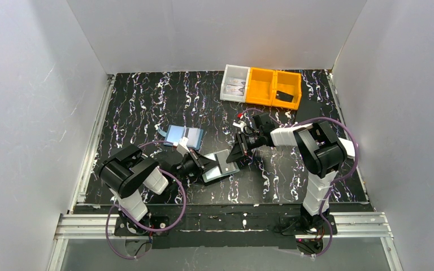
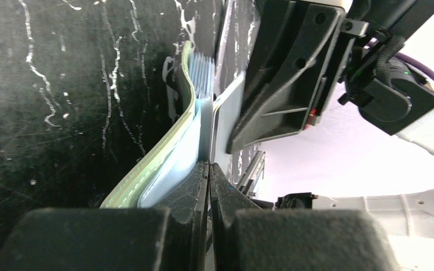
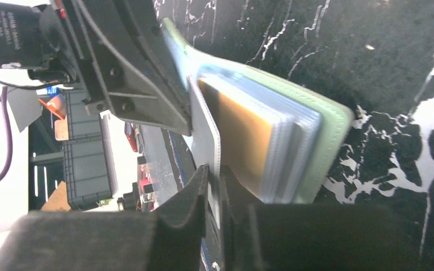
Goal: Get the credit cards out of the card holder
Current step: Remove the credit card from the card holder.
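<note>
The green card holder (image 1: 221,167) lies open on the table (image 1: 147,101) between the 2 grippers. The left gripper (image 2: 209,165) is pinched tight on 1 thin flap of it. The right gripper (image 3: 213,170) is squeezed shut on a thin grey card (image 3: 204,132) (maybe a clear sleeve, hard to tell) beside an orange card (image 3: 243,135). So the pull-out step is on. Next, I think the right one must slide straight out while the left lets go. No words can be read.

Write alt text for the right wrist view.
The right end effector pinches a grey card sticking out of the green card holder, an orange card showing in its sleeves. The left end effector reaches in from the upper left.
</note>
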